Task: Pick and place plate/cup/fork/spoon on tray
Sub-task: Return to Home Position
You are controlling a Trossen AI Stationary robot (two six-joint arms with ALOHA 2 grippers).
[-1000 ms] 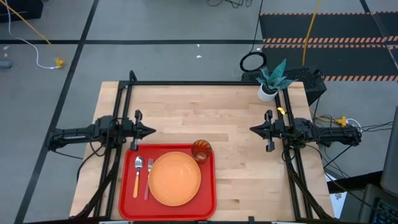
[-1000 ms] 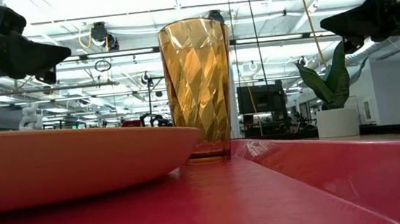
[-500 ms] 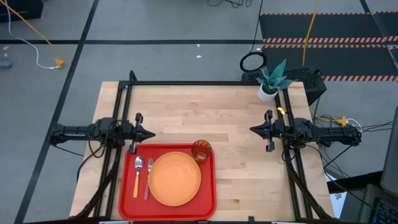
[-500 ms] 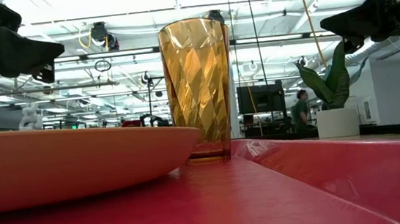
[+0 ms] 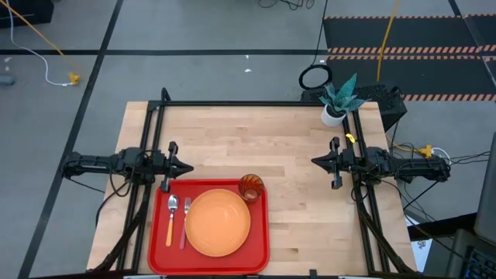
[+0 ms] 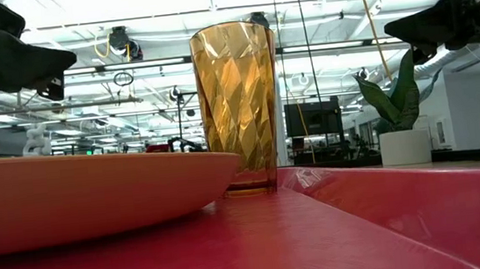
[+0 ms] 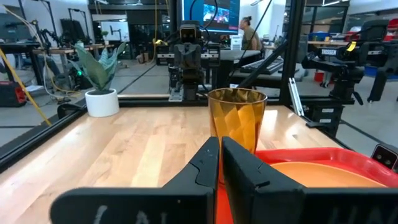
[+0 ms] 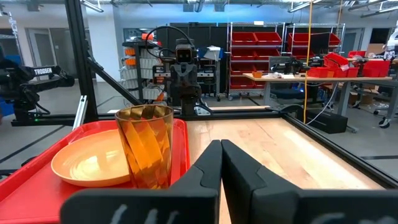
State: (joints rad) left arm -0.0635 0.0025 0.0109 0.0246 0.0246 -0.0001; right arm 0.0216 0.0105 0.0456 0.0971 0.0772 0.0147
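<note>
With the plate (image 5: 218,223), cup (image 5: 250,187), fork (image 5: 185,222) and spoon (image 5: 171,217) all sitting on the tray (image 5: 259,242), both the left tool (image 5: 189,165) and right tool (image 5: 315,161) are hanging closed and empty beyond the tray's far edge above the worktop (image 5: 256,139), seemingly because nothing is left to place.

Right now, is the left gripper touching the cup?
Apart. The high view shows the left gripper hanging beyond the tray, with bare table between it and the cup, which stands on the tray's corner.
</note>
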